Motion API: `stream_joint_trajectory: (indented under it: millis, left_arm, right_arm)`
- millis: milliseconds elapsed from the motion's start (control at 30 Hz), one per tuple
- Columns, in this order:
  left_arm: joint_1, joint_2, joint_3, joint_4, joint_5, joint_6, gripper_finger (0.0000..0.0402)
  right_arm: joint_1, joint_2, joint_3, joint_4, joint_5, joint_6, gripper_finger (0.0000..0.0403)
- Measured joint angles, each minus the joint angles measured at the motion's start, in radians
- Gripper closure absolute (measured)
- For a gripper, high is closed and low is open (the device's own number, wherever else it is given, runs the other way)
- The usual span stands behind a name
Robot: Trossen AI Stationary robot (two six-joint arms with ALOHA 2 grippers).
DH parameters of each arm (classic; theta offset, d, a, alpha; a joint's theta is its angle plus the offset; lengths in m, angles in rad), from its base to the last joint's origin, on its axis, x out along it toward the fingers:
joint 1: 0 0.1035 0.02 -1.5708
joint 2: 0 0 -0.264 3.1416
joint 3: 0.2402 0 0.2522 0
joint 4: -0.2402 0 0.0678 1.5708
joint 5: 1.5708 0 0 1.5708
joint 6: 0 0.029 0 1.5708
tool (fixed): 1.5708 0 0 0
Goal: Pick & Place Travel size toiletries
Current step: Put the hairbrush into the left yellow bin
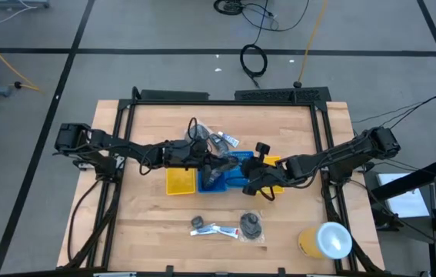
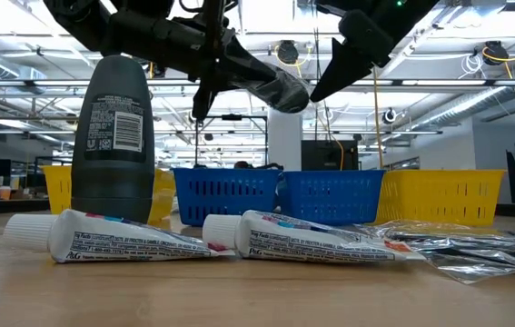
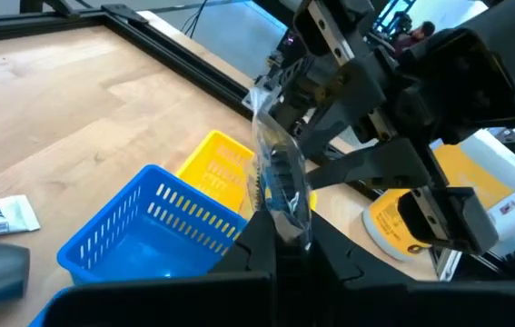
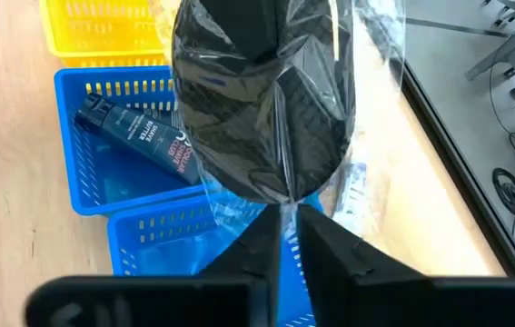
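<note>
A grey round mesh pad in a clear plastic wrapper (image 4: 266, 109) hangs in the air over the blue trays (image 1: 229, 183), between both grippers. My left gripper (image 3: 280, 245) comes at it from the table's left and is shut on the wrapper. My right gripper (image 4: 281, 238) comes from the right and is shut on the wrapper's other side. In the low view the wrapped pad (image 2: 284, 89) is well above the trays. A dark tube (image 4: 139, 136) lies in one blue tray. My left gripper pinches the clear wrapper's edge (image 3: 286, 232) between its two fingers, coming almost level from the table's left. The pad is lifted clear of the trays. My right gripper pinches the wrapper's plastic just beside the pad (image 4: 282, 211) between its two fingers, slanting down from the table's right. The pad is beyond the fingertips, clear of the blue tray below.
Yellow trays (image 1: 179, 182) (image 1: 273, 164) flank the blue ones. Near the front edge are a dark bottle (image 2: 112, 127) standing upright, two white tubes (image 2: 121, 241) (image 2: 321, 238), another pad (image 1: 250, 225) and loose plastic (image 2: 475, 245). A large yellow-and-white cylinder (image 1: 325, 240) is at front right.
</note>
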Motion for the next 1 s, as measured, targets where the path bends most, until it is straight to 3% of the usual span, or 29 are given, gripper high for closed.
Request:
stream_joint_trajectory:
  millis: [233,400,1000]
  left_arm:
    - [0.0,-0.026,0.0,-0.056,0.006,0.013,0.039]
    - [-0.007,-0.112,0.0,-0.214,-0.047,0.025,0.0389]
    - [-0.177,-0.473,-0.002,-1.011,-0.336,-0.06,0.0386]
  right_arm:
    - [0.0,0.0,0.0,-0.023,0.001,0.0,0.028]
    - [0.0,0.0,0.0,-0.024,0.001,0.004,0.0243]
    - [0.0,0.0,0.0,-0.038,0.001,0.027,0.0236]
